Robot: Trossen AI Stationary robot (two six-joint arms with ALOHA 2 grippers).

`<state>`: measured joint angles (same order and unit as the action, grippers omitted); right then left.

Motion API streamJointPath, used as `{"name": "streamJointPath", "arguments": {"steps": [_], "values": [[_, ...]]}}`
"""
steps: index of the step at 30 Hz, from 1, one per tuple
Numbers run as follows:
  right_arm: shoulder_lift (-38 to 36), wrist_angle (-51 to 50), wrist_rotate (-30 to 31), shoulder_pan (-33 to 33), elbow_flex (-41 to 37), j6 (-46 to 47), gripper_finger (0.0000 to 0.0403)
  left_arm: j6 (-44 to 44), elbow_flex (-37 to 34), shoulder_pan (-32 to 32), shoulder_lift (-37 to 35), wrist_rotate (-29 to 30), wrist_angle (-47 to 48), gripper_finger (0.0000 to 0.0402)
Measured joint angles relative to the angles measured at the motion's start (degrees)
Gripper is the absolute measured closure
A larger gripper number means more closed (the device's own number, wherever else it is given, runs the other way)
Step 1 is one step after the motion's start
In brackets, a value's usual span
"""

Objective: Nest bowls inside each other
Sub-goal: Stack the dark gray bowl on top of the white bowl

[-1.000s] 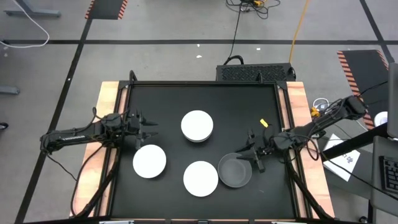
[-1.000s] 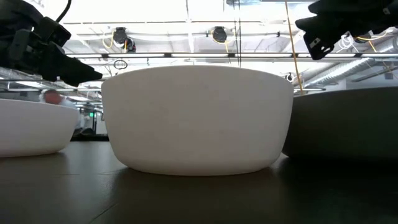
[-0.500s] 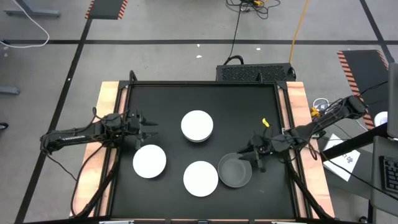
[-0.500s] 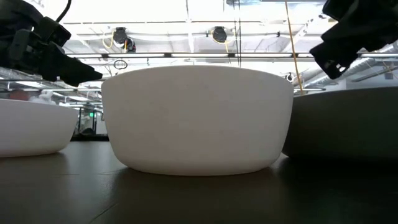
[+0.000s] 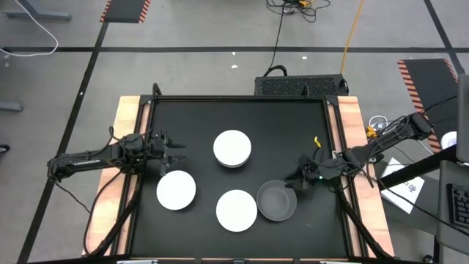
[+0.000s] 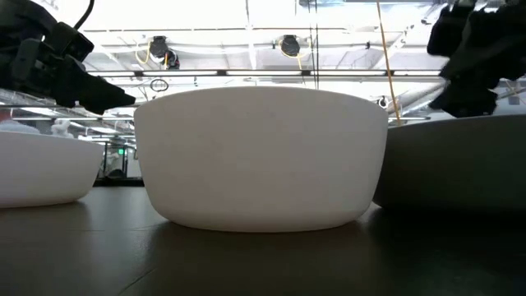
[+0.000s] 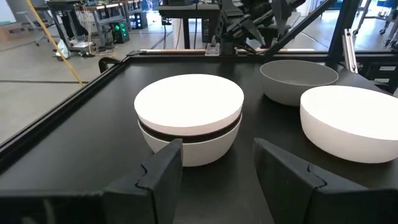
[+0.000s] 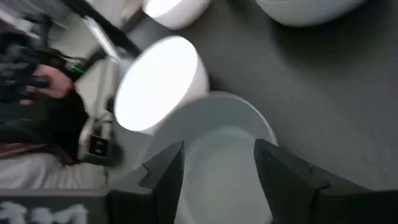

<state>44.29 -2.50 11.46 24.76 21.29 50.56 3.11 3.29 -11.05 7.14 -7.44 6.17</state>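
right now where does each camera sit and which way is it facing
High view: above the table, looking straight down; both arms show, left gripper, right gripper by the grey bowl.
Low view: at tabletop height, level across a white bowl; dark arm parts at the upper corners.
Left wrist view: past its open fingers at the stacked bowls.
Right wrist view: past its open fingers down into the grey bowl.
Both wrist views share that grey bowl.

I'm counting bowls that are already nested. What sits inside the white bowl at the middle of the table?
The middle white bowl holds a black bowl, seen only as a dark band at the rim, with a white one on top. Anything deeper is covered. The left gripper faces this stack, open.
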Motion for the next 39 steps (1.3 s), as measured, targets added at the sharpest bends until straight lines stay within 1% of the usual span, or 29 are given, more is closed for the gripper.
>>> {"name": "streamJointPath", "arguments": {"steps": [3, 7, 10, 13, 19, 25, 27, 31, 33, 35, 39], "values": [[0.3, -9.4, -1.1, -0.4, 3.3, 3.3, 0.0212, 0.0, 0.0, 0.0, 0.0, 0.0, 0.0, 0.0204], [1.9, -20.1, -1.1, -0.9, 10.0, 4.1, 0.0211, 0.1, 0.0, 0.0, 0.0, 0.0, 0.0, 0.0204], [3.9, -25.0, -1.5, -1.1, 15.0, 2.2, 0.0211, 0.2, 0.0, 0.0, 0.0, 0.0, 0.0, 0.0204], [6.9, -29.2, -3.1, -1.1, 18.7, 0.4, 0.0211, 0.2, 0.0, 0.0, 0.0, 0.0, 0.0, 0.0204], [13.8, -36.2, -10.0, -2.3, 22.0, -1.4, 0.0211, 0.9, 0.0, 0.0, 0.0, 0.0, 0.0, 0.0204], [18.9, -36.8, -14.3, -4.3, 23.8, -6.2, 0.0211, 0.9, 0.0, 0.0, 0.0, 0.0, 0.0, 0.0204], [20.3, -36.8, -14.5, -5.1, 24.7, -8.3, 0.0211, 0.9, 0.0, 0.0, 0.0, 0.0, 0.0, 0.0204], [22.2, -36.4, -14.6, -5.4, 25.9, -17.9, 0.0211, 0.9, 0.0, 0.0, 0.0, 0.0, 0.0, 0.0204], [22.6, -36.8, -14.7, -5.3, 26.3, -21.1, 0.0211, 0.9, 0.0, 0.0, 0.0, 0.0, 0.0, 0.0204], [22.8, -36.8, -14.6, -5.7, 26.5, -22.8, 0.0211, 0.9, 0.0, 0.0, 0.0, 0.0, 0.0, 0.0204], [22.8, -36.7, -14.7, -7.0, 26.6, -23.2, 0.0211, 0.8, 0.0, 0.0, 0.0, 0.0, 0.0, 0.0204]]}}
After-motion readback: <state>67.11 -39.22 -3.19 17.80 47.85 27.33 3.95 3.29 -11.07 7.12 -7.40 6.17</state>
